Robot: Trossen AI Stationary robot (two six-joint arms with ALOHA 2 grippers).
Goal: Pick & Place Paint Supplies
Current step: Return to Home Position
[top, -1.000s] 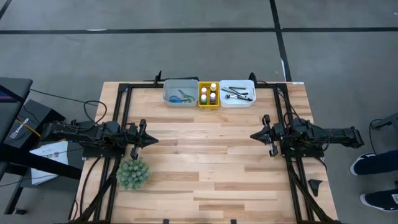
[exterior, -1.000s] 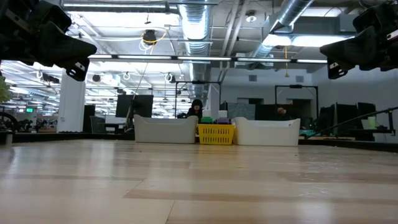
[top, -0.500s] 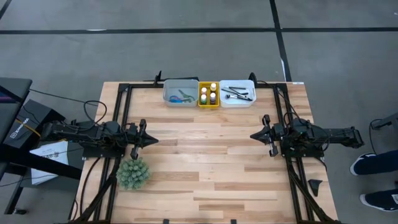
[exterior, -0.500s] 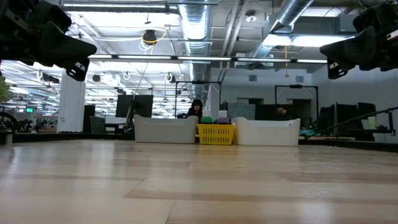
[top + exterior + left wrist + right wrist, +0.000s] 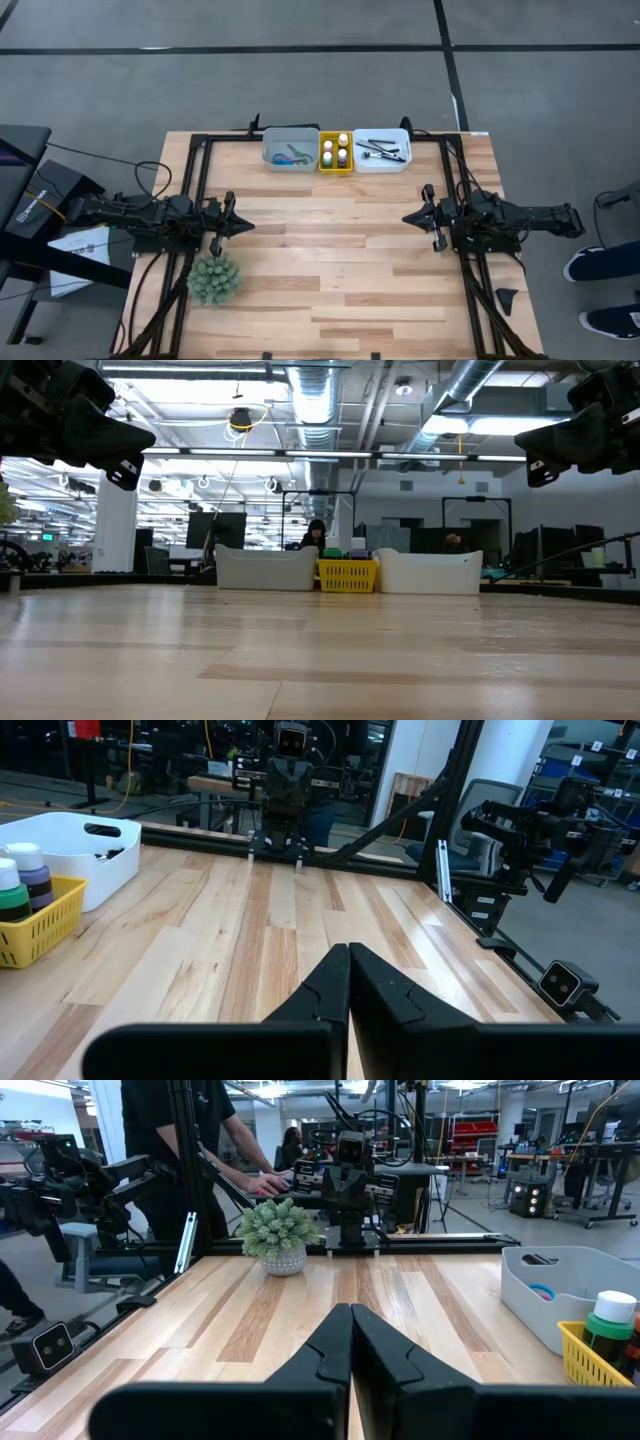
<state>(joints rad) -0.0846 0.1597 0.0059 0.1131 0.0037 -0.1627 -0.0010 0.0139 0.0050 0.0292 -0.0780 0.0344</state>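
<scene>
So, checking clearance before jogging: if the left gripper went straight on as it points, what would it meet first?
Probably the right gripper, facing it from the far side; the left gripper points almost at it, and the table between looks free.

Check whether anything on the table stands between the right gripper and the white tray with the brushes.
Nothing visible does. Bare table lies between the shut right gripper and the white tray at the far edge. The plant ball sits near the left gripper, off that line.

Open table (image 5: 330, 250) centre; plant ball (image 5: 214, 279) aside.
</scene>
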